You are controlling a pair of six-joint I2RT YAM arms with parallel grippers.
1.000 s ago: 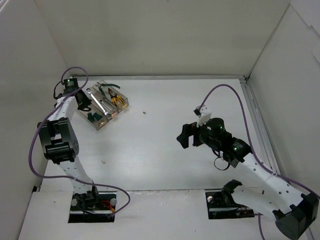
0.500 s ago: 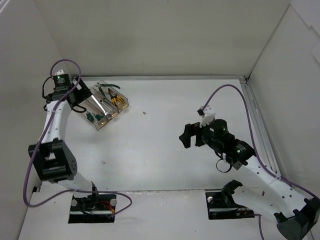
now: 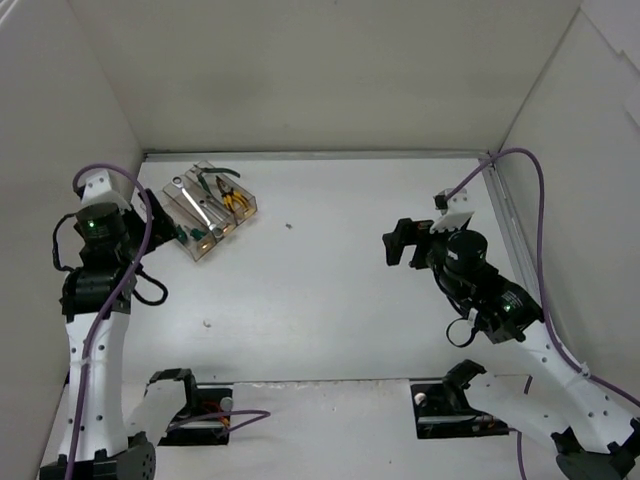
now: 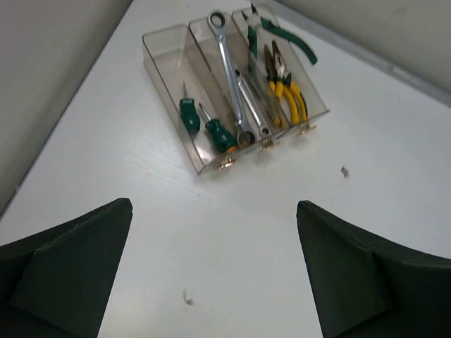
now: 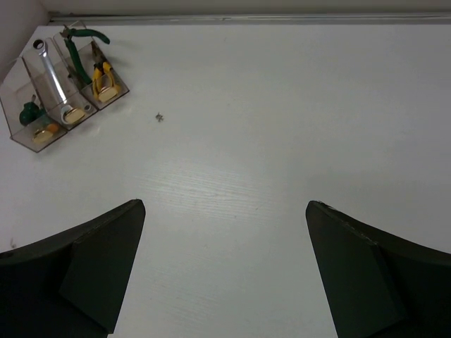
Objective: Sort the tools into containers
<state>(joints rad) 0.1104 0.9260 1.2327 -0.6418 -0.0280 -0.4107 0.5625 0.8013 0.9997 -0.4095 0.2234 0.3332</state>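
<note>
Clear plastic containers (image 4: 158, 60), 3 joined, hold screwdrivers (image 4: 204, 123), wrenches (image 4: 232, 77) and pliers (image 4: 285, 84) separately. Left gripper (image 4: 213, 225) and right gripper (image 5: 225, 218): both released, nothing grasped.

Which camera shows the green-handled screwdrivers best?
The left wrist view: both screwdrivers lie clearly in the end compartment of the containers. The top view shows small green specks; the right wrist view, a green blob.

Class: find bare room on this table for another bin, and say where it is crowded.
Free: the wide middle of the table, between the containers and the right gripper, bar one speck. Crowded: the far-left corner, around the tool-filled containers.
</note>
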